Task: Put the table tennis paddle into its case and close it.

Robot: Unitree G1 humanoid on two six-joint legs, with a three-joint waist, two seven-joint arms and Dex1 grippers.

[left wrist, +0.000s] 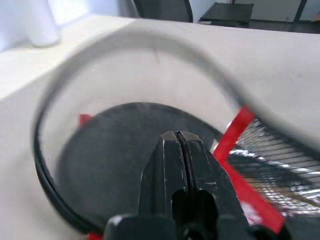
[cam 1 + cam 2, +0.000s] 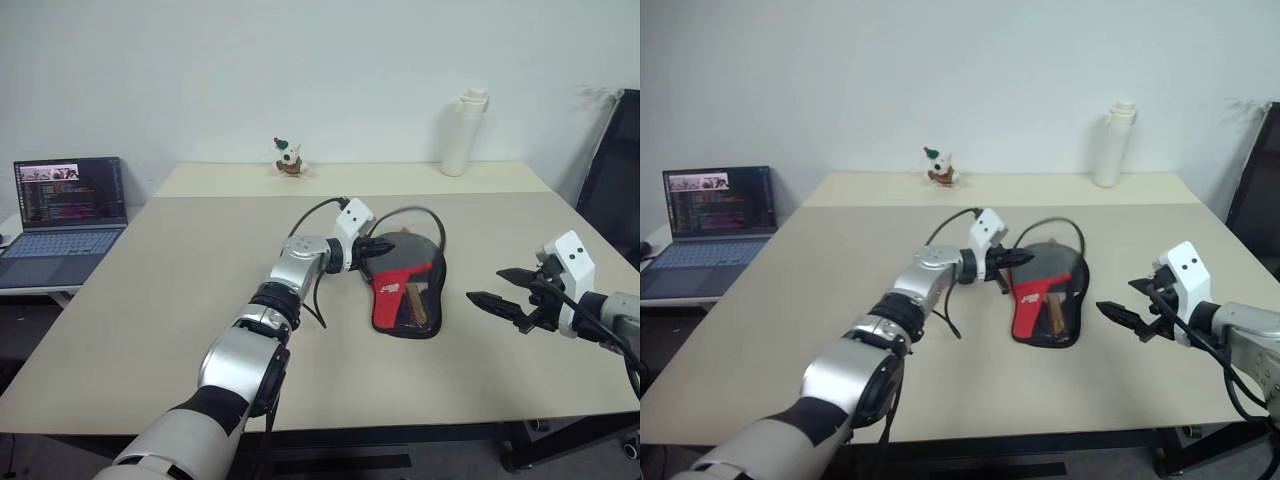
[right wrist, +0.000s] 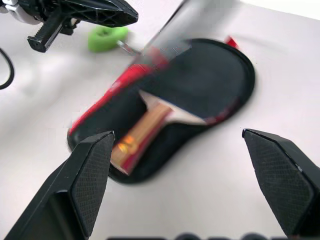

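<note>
One risk we see: the paddle (image 3: 160,117) lies inside the unzipped case (image 2: 408,290) on the desk (image 2: 200,280). Our left fingers (image 2: 378,246), pinched empty at the case's rim, could drag it; right fingers (image 2: 505,290) wait wide beside it.

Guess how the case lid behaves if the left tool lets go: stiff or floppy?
Likely floppy: the case is soft fabric, and its lifted lid sags unevenly. Probably light, since the shut left tool alone is near its raised edge. The paddle inside should keep the base flat.
</note>
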